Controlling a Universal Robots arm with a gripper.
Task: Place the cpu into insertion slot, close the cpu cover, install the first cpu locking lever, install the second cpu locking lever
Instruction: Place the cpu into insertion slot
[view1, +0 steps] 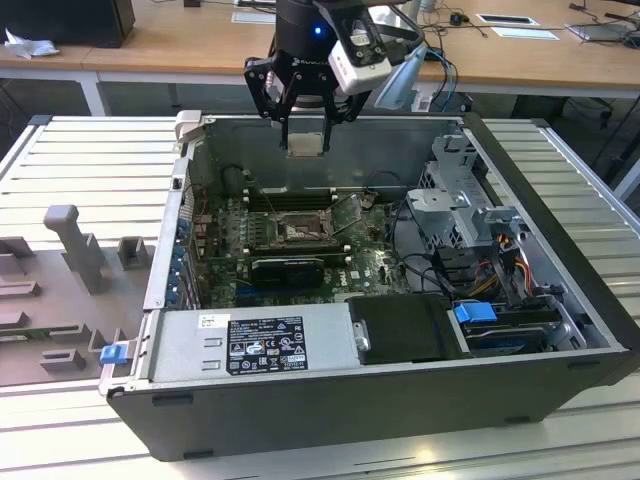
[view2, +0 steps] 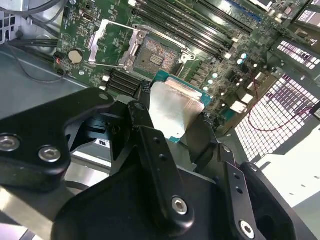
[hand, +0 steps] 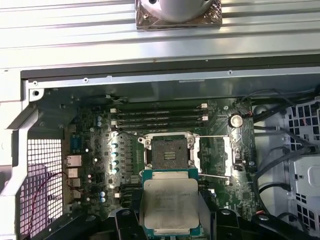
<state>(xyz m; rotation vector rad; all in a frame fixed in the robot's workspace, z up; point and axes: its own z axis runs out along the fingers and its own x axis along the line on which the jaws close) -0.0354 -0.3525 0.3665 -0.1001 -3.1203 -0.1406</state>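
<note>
The small, flat, square, silvery-grey cpu (hand: 170, 207) is up in the air and not yet down in its place. The black metal tool (view1: 305, 132) is clamped on it, with black fingers (view2: 145, 107) pressing on two opposite edges. I think it is held by the edges, flat and shiny side up, so its underside stays free to sit down in the hole. It hangs over the open case, near the case's far wall in the exterior view, well above the board.

The insertion slot (hand: 167, 152) is a small square hole with a dark middle and a silvery metal rim. It sits in the green circuit board (hand: 92, 150) and has nothing in it. In the first wrist view the cpu is near the slot but not lined up over it. The cpu cover (view2: 129, 54), a thin silvery metal frame with a cut-out middle, lies flipped open just beside the slot. I think it is open so the chip can go in.

Long black memory slots (hand: 160, 117) run near the slot.

The big dark grey computer case (view1: 400, 420) lies on its side on the pale slatted metal counter (view1: 90, 150). Its open side faces up, likely so the tool can reach down inside. Along the case's near edge sits a grey metal box (view1: 200, 350) with a black and white label (view1: 265, 345). The label has rows of print and little marks, but I cannot make out the words. The cpu's shiny top has faint print too, and I cannot make that out either.
</note>
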